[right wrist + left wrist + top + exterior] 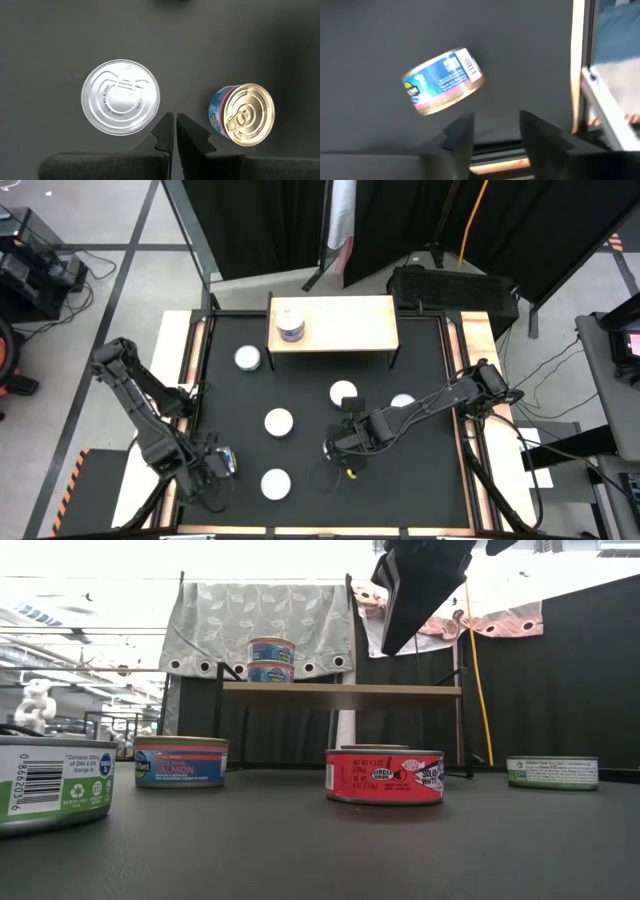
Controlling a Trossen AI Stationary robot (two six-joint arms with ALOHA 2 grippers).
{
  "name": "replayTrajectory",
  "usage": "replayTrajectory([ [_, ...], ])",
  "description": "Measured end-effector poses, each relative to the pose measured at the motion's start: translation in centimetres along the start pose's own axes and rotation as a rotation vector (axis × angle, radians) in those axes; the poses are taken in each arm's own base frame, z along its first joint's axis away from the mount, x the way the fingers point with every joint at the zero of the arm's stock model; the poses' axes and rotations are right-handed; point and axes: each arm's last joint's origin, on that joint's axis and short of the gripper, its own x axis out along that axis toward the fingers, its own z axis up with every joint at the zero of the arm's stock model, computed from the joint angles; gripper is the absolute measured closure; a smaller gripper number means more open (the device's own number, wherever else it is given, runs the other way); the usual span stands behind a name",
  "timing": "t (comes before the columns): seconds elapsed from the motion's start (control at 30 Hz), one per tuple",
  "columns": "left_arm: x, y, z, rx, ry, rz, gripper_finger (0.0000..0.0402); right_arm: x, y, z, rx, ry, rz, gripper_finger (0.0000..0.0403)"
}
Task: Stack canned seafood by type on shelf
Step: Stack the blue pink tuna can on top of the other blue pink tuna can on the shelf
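The shelf [335, 325] stands at the far edge of the mat with two blue tins [271, 660] stacked on its left part. Several more tins of canned seafood sit flat on the black mat, among them a red one [385, 776] and a blue one [180, 761]. My left gripper [495, 129] hangs open near the table's near left corner [215, 465], pointing down; a blue-labelled tin [442, 82] lies just beyond its fingers, untouched. My right gripper [175, 127] is shut above the middle of the mat, between a silver-lidded tin [120, 96] and a blue tin [242, 114].
A green-and-white tin [55, 783] sits close to the near edge and a green one [552, 772] at the right. The table's wooden rim [580, 65] runs beside my left gripper. Dark curtains and cables lie beyond the far edge.
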Motion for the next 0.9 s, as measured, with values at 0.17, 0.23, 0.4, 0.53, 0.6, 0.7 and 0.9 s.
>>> replayTrajectory([
  [0.17,0.0,0.8,0.1,0.192,-0.012,0.092,0.0133,-0.1,0.1,0.0,0.009,0.004,0.016,0.0389],
  [0.23,0.2,0.8,0.2,0.293,-0.006,0.129,0.0094,-0.1,0.2,-0.1,0.007,0.003,0.017,0.0389],
  [0.4,1.0,0.2,0.3,0.530,0.016,0.157,0.0038,-0.2,0.3,-0.2,0.003,0.009,0.016,0.0389],
  [0.53,1.9,-0.1,0.6,0.686,0.045,0.224,0.0031,-0.2,0.3,-0.2,-0.003,0.009,0.016,0.0389],
  [0.6,2.3,-0.1,0.7,0.731,0.056,0.237,0.0031,-0.2,0.3,-0.2,-0.003,0.009,0.016,0.0389],
  [0.7,2.8,0.0,1.1,0.769,0.081,0.250,0.0031,-0.2,0.3,-0.2,-0.004,0.008,0.017,0.0389],
  [0.9,3.7,0.3,1.9,0.816,0.122,0.261,0.0030,-0.2,0.4,-0.2,-0.006,0.008,0.017,0.0389],
])
